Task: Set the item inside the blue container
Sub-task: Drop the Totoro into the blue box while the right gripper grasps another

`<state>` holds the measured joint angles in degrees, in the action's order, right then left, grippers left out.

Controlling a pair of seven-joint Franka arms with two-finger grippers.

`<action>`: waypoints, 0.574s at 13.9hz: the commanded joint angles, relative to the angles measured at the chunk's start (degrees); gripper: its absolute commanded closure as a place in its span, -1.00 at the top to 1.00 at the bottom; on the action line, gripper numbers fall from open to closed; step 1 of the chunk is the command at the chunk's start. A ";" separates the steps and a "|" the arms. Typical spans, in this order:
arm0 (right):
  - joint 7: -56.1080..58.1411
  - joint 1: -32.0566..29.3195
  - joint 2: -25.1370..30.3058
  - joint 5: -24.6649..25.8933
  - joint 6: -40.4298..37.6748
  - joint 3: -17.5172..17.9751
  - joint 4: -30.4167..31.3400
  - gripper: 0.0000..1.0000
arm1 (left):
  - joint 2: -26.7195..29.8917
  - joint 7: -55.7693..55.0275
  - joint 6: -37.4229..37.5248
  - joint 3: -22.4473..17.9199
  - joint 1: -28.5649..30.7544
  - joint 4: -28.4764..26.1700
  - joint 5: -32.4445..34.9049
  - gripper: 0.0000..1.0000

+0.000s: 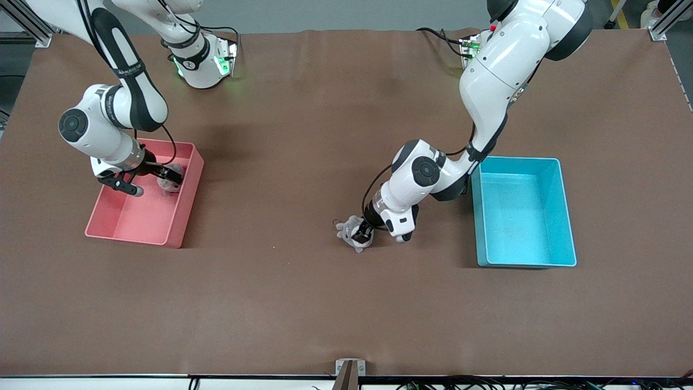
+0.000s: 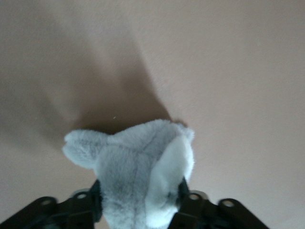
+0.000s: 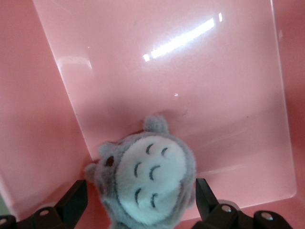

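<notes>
A grey and white plush toy (image 1: pixel 353 234) lies on the brown table mid-way along it, some way from the blue container (image 1: pixel 566 216) toward the right arm's end. My left gripper (image 1: pixel 361 234) is down on it, its black fingers (image 2: pixel 183 191) pressing both sides of the plush toy (image 2: pixel 138 167). The light-blue bin has nothing in it. My right gripper (image 1: pixel 150 181) hangs open inside the pink bin (image 1: pixel 141 219), straddling a second grey plush (image 3: pixel 147 181) with a white belly, with a gap on each side.
The pink bin (image 3: pixel 190 95) sits at the right arm's end of the table, the blue one at the left arm's end. Bare brown table (image 1: pixel 303 303) lies between them and toward the front camera.
</notes>
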<state>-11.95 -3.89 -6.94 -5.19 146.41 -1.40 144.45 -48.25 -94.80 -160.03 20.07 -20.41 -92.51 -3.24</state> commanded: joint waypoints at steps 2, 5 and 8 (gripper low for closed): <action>0.00 -1.65 -2.98 -0.17 3.17 1.31 0.92 1.00 | 6.30 -0.13 9.60 -1.97 1.16 -0.83 7.69 -1.00; -0.09 -1.65 -3.96 -0.26 3.62 1.31 0.57 0.84 | 14.99 6.16 16.57 -1.70 5.02 -3.19 11.24 -1.00; -0.17 -1.56 -3.69 -0.26 2.66 1.31 -0.04 -0.80 | 23.09 23.54 36.05 -1.62 10.72 -3.37 11.15 -0.98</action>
<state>-11.96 -4.05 -11.35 -5.25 149.40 -1.30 144.38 -31.90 -80.06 -132.61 18.47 -13.24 -92.21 7.26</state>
